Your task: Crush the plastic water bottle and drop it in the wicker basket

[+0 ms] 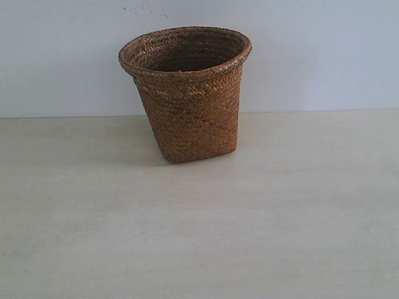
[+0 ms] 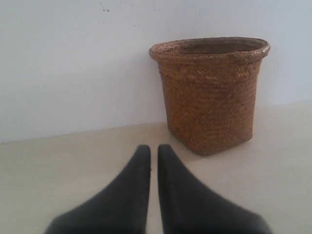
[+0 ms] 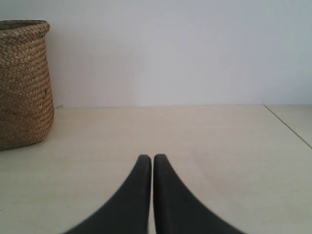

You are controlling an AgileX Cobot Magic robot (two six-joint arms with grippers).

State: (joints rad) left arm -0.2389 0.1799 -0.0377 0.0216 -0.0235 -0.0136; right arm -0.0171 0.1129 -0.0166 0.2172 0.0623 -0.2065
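A pale table (image 1: 199, 243) meets a white wall (image 1: 324, 50). The wicker basket (image 1: 190, 106) stands upper centre of the exterior frame. On the left gripper (image 2: 153, 152) and right gripper (image 3: 152, 162), fingers are together and empty. The plastic water bottle shows nowhere. It is perhaps already inside the basket, so the next move calls for locating it.

We can read no text, label, brand, number or sign in any view. The brown woven wicker basket (image 1: 193, 106) shows only its plain weave. The pale bench (image 1: 199, 237) and the white wall (image 1: 62, 56) carry nothing legible.
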